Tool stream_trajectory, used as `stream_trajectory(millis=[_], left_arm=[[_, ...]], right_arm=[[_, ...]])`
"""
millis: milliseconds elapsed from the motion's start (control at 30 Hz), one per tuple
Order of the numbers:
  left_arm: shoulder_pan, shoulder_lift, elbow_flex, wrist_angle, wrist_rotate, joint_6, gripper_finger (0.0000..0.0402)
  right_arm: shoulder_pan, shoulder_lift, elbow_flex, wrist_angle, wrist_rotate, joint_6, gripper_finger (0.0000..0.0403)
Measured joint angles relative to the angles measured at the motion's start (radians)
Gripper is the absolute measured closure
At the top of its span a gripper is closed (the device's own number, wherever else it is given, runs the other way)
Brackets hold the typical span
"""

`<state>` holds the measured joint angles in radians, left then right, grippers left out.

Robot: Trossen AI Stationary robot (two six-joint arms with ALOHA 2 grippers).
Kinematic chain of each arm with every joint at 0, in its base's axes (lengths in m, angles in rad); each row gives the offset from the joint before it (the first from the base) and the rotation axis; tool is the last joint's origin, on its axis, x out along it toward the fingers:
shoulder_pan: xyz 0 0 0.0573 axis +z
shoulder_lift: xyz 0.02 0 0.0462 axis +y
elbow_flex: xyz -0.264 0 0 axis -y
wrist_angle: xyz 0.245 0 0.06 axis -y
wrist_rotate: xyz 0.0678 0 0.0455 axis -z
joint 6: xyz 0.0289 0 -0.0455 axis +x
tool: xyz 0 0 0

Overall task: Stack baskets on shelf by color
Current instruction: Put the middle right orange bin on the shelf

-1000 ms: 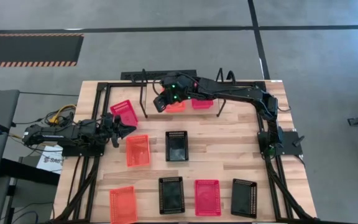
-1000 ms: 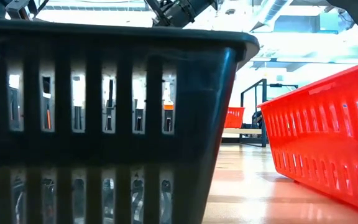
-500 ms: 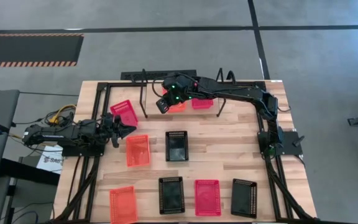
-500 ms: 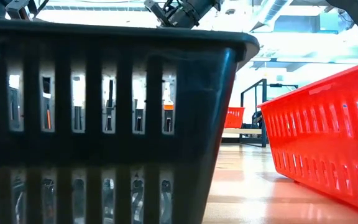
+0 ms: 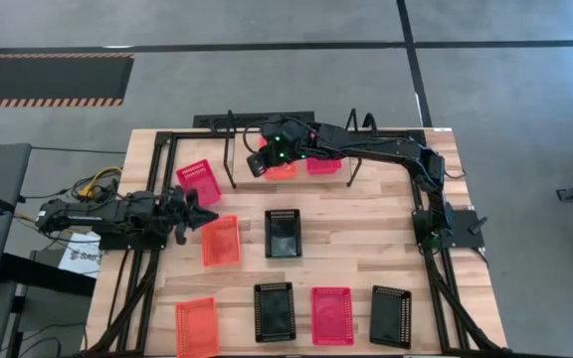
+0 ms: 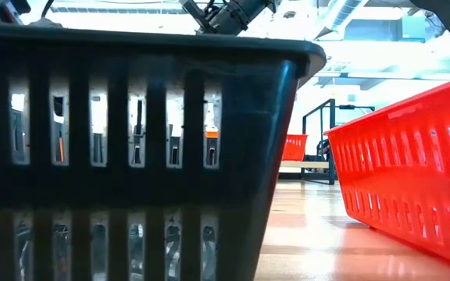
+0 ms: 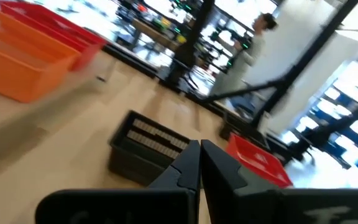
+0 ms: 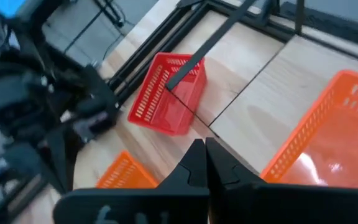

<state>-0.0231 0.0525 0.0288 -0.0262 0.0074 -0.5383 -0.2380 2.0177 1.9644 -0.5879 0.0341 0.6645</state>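
Since the frame a second ago, your left gripper (image 5: pixel 204 213) has moved a little toward 6 o'clock and now points at the near corner of the orange basket (image 5: pixel 220 241) at mid-table; that basket sits slightly turned compared with before. Your right gripper (image 5: pixel 255 162) has barely moved, still at the front edge of the orange basket on the shelf (image 5: pixel 282 170). The other baskets have not shifted.

Both pairs of fingers are pressed together and carry nothing. In the left wrist view the two dark fingers (image 7: pixel 199 163) meet tip to tip above the wooden table (image 7: pixel 73 118), with a black basket (image 7: pixel 146 148) just beyond them. In the right wrist view the tips (image 8: pixel 202 160) close on air, a pink basket (image 8: pixel 168 94) past them; whether they brush the orange basket alongside is hard to tell from here.

The shelf (image 5: pixel 229 121) stands at 12 o'clock on the table, holding one orange and one pink basket (image 5: pixel 323 165) side by side. A loose pink basket lies at 10 o'clock, a black one (image 5: pixel 283 232) at the centre, and four more run along the 6 o'clock edge.
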Motion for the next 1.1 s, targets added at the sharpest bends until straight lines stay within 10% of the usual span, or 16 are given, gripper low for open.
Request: stream_trajectory(millis=[567, 1100], left_arm=[[0.000, 0.000, 0.000, 0.039, 0.296, 0.027, 0.0401], [0.000, 0.000, 0.000, 0.035, 0.249, 0.063, 0.0402]], right_arm=[[0.000, 0.000, 0.000, 0.021, 0.073, 0.399, 0.0403], [0.000, 0.000, 0.000, 0.121, -0.066, 0.151, 0.0403]])
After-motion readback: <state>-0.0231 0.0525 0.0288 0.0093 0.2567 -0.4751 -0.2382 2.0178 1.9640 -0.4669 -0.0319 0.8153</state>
